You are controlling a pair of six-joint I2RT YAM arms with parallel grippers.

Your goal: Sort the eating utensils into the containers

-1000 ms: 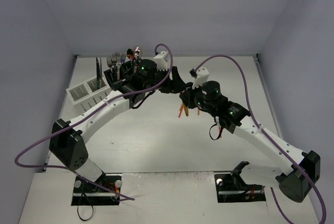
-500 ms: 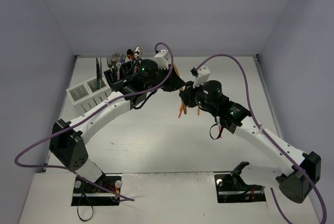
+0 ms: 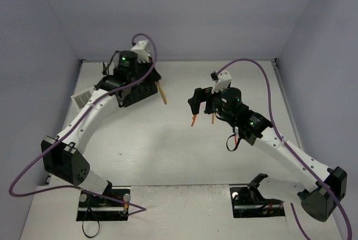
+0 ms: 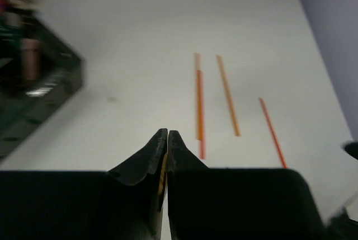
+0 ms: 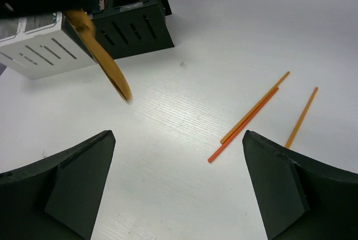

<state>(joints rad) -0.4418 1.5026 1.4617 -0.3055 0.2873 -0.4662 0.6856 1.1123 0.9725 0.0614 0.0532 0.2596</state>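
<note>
**Left claw clamped on a gold utensil, right claw spread wide above the sticks**

The white table (image 3: 168, 156) carried everything. Seen from above, the two containers stood toward 10 o'clock on it. The black caddy (image 5: 134, 27) had utensils standing in it, and the white caddy (image 5: 39, 55) sat just beside it.

The left claw (image 4: 167, 133) hung at about 11 o'clock, near the black caddy. Its jaws were pressed together on a gold utensil (image 5: 103, 61), whose free end slanted out toward 5 o'clock, outside both caddies.

The right claw (image 5: 178, 139) hovered just off the table's middle, toward 1 o'clock. Its fingers were spread wide with nothing between them.

Below it the orange sticks (image 5: 255, 107) lay flat on the table. In the right wrist view two of them lay side by side, with a single stick (image 5: 301, 117) just beside them toward 3 o'clock.
</note>
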